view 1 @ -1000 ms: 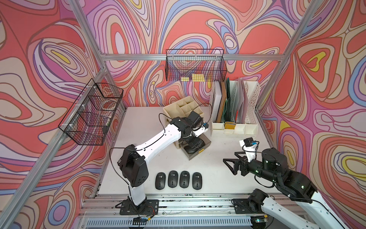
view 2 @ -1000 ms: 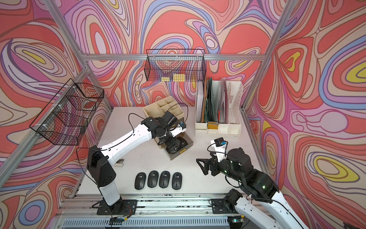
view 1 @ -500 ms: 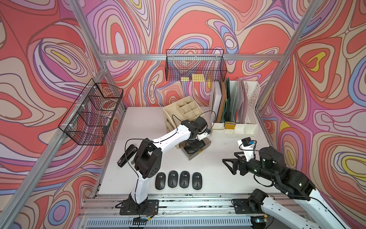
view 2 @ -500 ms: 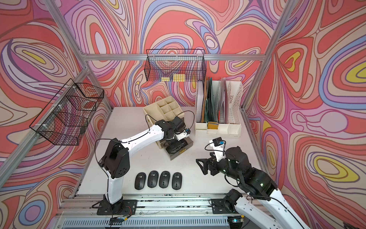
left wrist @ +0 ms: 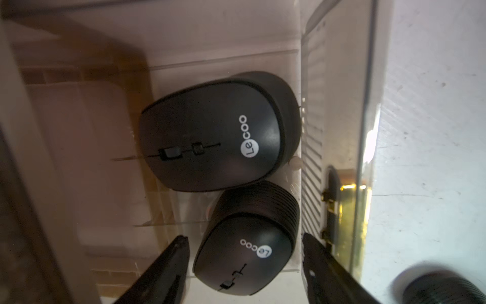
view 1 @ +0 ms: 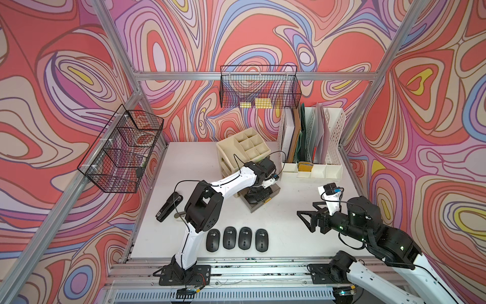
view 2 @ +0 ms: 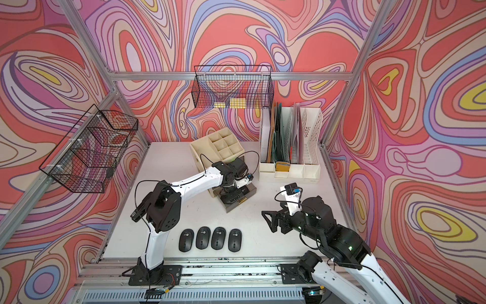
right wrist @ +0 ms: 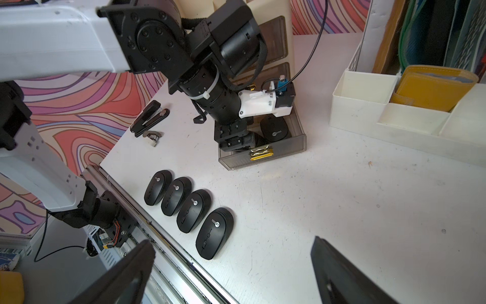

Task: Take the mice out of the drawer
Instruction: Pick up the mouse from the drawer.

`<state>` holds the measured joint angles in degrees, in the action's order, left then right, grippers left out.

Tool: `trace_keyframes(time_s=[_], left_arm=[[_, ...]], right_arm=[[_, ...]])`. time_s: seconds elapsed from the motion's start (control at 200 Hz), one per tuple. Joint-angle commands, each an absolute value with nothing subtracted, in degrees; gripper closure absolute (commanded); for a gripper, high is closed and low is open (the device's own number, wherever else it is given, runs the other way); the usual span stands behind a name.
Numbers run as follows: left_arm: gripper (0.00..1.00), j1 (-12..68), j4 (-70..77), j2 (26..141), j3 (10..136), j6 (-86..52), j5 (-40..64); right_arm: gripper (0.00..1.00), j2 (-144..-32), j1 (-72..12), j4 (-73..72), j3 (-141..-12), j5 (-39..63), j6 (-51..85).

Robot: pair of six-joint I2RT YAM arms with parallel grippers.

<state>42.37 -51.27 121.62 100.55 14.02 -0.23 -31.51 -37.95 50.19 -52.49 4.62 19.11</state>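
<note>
two black oval wireless mice lie side by side in the pulled-out smoky clear plastic drawer. the left gripper is down inside it, jaws apart astride the nearer mouse; whether they touch it cannot be told. four more black mice sit in a row near the white table's front edge. the right gripper hovers well apart from them, spread wide and empty.

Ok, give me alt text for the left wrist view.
A black Lecoo mouse lies between the open jaws of the left gripper, not yet clamped, inside a clear drawer. A second mouse lies close beside it, and the drawer's gold handle shows on the front wall.
</note>
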Motion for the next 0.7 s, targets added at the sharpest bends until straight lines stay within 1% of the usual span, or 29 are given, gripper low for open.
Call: trace_keyframes(time_s=[0.0, 0.31, 0.511, 0.646, 0.696], left_arm=[[0.23, 41.6, -51.2, 123.9, 100.9, 14.7, -0.8], [0.19, 41.3, -51.9, 125.8, 101.3, 14.1, -2.3], [0.19, 41.3, -52.3, 126.8, 101.2, 12.5, -3.9], [0.22, 41.3, -52.9, 126.8, 102.0, 10.3, -3.4], [0.25, 41.3, -53.1, 126.7, 102.2, 9.5, -3.0]], right_arm=[[0.02, -30.9, -38.0, 50.0, -51.9, 3.6, 19.2], [0.02, -31.3, -38.0, 50.0, -51.9, 3.6, 19.2], [0.02, -31.5, -38.0, 50.0, -51.9, 3.6, 19.3], [0.02, -31.6, -38.0, 50.1, -51.9, 3.4, 19.3], [0.02, -31.6, -38.0, 50.1, -51.9, 3.4, 19.3]])
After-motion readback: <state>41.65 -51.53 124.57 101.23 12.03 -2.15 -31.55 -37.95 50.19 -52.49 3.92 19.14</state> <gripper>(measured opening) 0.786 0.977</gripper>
